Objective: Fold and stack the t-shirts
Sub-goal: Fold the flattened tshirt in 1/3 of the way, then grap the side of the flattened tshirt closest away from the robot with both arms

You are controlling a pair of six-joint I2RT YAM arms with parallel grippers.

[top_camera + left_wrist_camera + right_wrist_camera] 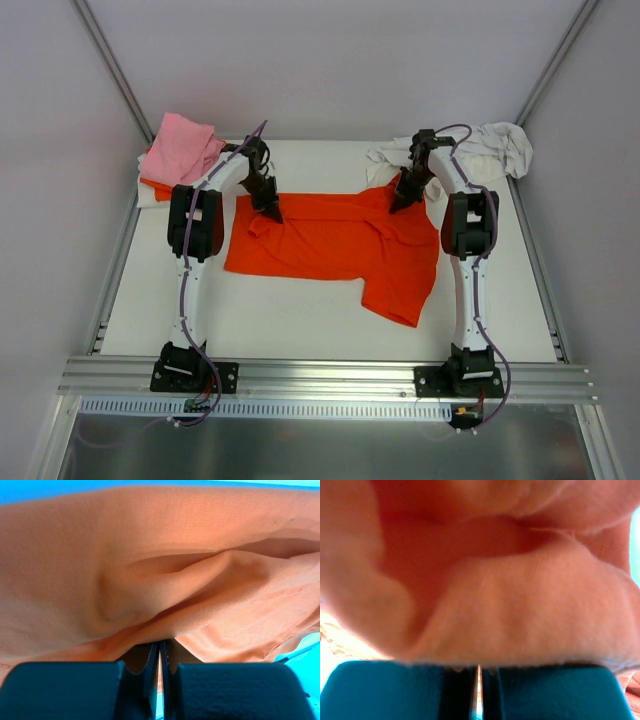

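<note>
A bright orange t-shirt [330,245] lies spread across the middle of the table, one part hanging toward the near right. My left gripper [272,212] is shut on its far left edge, and my right gripper [398,205] is shut on its far right edge. In the left wrist view the orange cloth [165,580] bunches in folds right over the closed left gripper [162,647]. The right wrist view is filled by blurred orange cloth [510,610] sitting on the closed right gripper [478,667]. A pink t-shirt [180,148] and a crumpled white t-shirt [495,145] lie at the back corners.
The pink shirt lies on a small pile at the back left, where an orange layer [155,185] shows beneath it. Metal frame rails [320,375] run along the table's near edge and both sides. Grey walls close in the back.
</note>
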